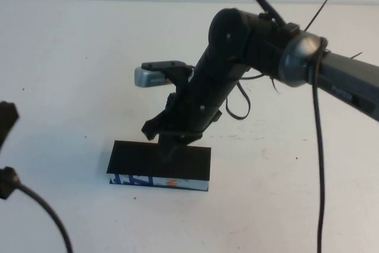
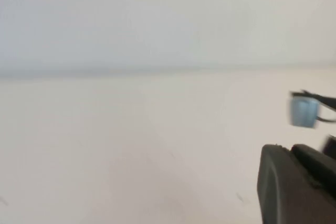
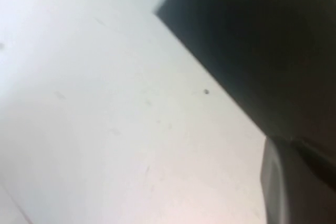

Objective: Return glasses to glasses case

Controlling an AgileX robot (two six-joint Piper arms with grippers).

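The glasses case point(image 1: 159, 163) lies on the white table in the high view, its black top up and its blue, white and orange printed edge toward me. The glasses are not in view. My right gripper point(image 1: 168, 148) points down from the right arm and its tip is on or just over the case's black top near the middle. It looks shut and empty. In the right wrist view the case's black surface point(image 3: 262, 40) fills the corner beside the fingers point(image 3: 294, 187). My left gripper point(image 1: 5, 119) sits at the table's left edge, shut and empty, also in its wrist view point(image 2: 287, 150).
The white table point(image 1: 71, 75) spreads bare around the case. The right arm's grey wrist camera point(image 1: 150, 77) sticks out above the case and also shows in the left wrist view point(image 2: 304, 112). Black cables point(image 1: 320, 164) hang from both arms.
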